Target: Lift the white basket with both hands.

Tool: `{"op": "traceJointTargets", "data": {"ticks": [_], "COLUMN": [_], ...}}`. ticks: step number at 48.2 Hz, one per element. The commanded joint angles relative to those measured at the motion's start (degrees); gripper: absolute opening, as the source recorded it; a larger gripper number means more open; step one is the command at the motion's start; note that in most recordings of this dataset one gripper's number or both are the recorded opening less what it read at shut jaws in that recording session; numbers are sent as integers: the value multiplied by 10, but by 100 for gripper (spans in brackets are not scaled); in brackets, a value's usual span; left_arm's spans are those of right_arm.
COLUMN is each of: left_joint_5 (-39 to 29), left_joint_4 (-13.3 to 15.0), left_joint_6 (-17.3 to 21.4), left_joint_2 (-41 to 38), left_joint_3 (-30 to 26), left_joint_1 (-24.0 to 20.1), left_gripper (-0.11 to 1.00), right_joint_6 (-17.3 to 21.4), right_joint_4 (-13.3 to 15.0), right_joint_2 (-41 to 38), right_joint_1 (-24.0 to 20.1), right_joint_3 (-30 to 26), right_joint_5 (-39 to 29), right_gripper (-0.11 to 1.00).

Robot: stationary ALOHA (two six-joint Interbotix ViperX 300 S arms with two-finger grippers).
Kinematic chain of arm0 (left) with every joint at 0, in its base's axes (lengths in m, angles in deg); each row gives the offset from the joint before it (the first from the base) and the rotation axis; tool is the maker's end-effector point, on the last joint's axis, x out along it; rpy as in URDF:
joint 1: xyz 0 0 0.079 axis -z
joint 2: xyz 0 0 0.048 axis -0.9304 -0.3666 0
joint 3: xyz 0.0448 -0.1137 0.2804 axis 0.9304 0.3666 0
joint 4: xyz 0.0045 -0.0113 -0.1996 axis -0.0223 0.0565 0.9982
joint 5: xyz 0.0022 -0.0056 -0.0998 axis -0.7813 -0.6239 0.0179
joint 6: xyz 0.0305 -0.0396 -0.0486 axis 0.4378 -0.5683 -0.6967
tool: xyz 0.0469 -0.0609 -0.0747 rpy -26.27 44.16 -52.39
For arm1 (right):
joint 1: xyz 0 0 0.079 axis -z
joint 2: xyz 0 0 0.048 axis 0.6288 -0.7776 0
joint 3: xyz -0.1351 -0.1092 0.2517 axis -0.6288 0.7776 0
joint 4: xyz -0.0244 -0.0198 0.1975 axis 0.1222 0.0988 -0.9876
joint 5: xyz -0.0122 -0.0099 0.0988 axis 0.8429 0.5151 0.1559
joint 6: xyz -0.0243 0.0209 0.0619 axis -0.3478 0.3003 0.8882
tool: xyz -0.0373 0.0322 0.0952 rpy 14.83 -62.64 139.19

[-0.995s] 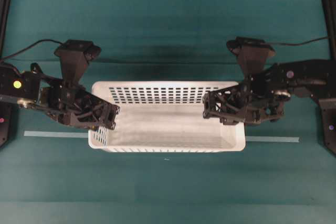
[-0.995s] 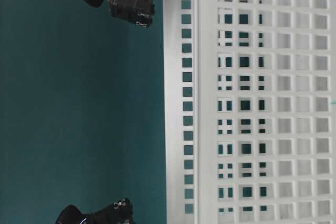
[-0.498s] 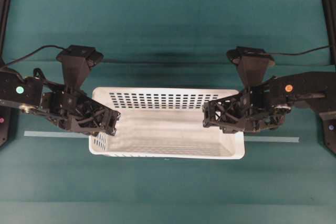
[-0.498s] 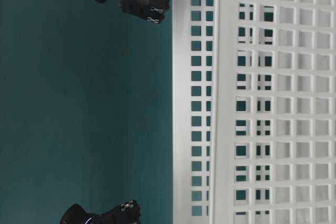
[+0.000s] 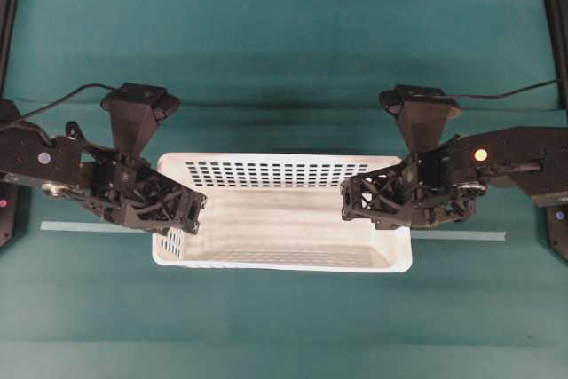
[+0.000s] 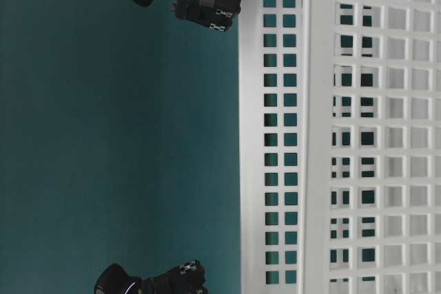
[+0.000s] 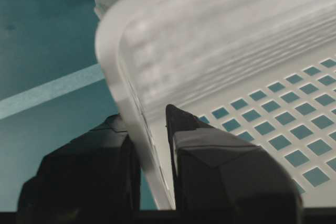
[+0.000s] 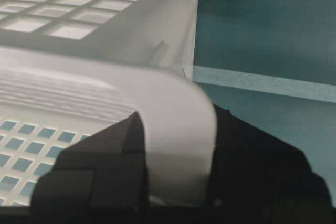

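Left gripper (image 7: 152, 150) and right gripper (image 8: 176, 166) are each clamping narrowly on opposite end walls of the white basket (image 5: 284, 219), one finger inside, one outside.

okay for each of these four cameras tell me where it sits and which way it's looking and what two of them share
Overhead exterior: above, looking down on the white basket, left gripper and right gripper at its short ends.
Table-level exterior: low, image turned sideways, facing the basket's perforated wall; parts of both arms show.
Left wrist: on the left arm, looking along its fingers clamped on the rim.
Right wrist: likewise, right fingers astride the rim.
Shared: both wrist views show the pale tape strip on the green table.
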Motion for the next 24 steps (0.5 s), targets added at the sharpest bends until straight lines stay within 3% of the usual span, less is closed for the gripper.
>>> {"op": "traceJointTargets", "data": {"ticks": [1,24], "left_joint_5": [2,4], "left_joint_4": [-4,-8], "left_joint_6": [4,4], "left_joint_2": [4,-8], "left_joint_3": [-10,-3], "left_joint_1": [2,10], "left_gripper": [8,8], "right_joint_6": [-5,-5], "right_joint_4": [3,2], "right_joint_2": [0,-17], "right_joint_1": [-14,-22], "right_joint_3": [-4,-4], "right_joint_5": [4,5], "right_gripper": [17,17]}}
